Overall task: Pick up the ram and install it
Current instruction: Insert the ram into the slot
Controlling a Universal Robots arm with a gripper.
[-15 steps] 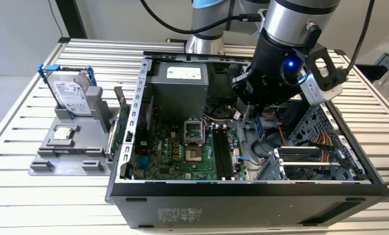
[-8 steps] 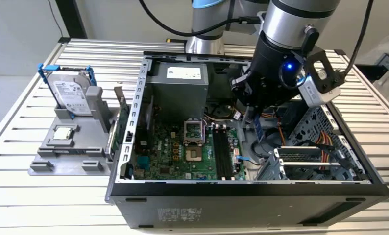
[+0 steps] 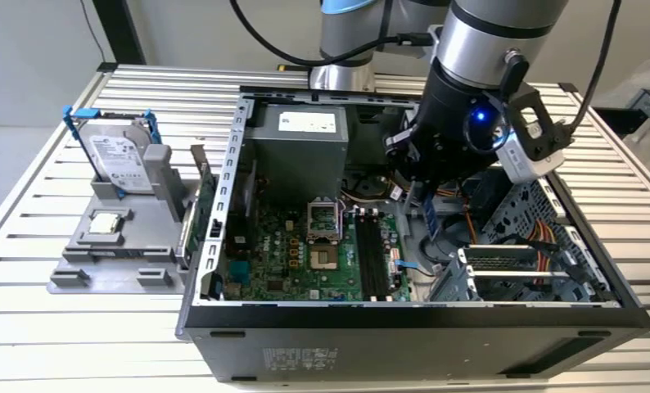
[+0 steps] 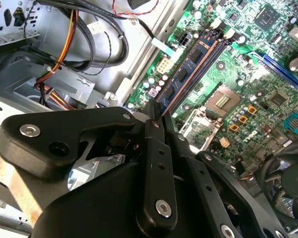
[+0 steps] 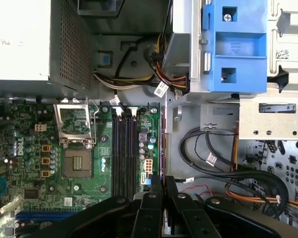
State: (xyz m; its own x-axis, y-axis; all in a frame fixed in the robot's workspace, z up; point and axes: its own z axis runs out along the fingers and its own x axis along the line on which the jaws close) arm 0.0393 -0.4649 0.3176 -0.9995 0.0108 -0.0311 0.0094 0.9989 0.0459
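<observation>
**Ram held above the board, just beside the memory slots**

In the exterior view, the black memory slots [image 3: 373,255] are seen on the motherboard [image 3: 292,254], apparently unfilled. Just to their right, the ram [image 3: 426,214] is clamped between the narrowly closed fingers of the gripper [image 5: 163,184]. For a clean seat, it is judged that the stick should be aligned along one slot, lowered squarely and pressed evenly. The open case [image 3: 413,327] is set on a slatted metal table [image 3: 41,327]. A hard drive [image 3: 118,160] is stood well apart at the left, and room is narrowed by cables [image 3: 521,233] at the right.
</observation>
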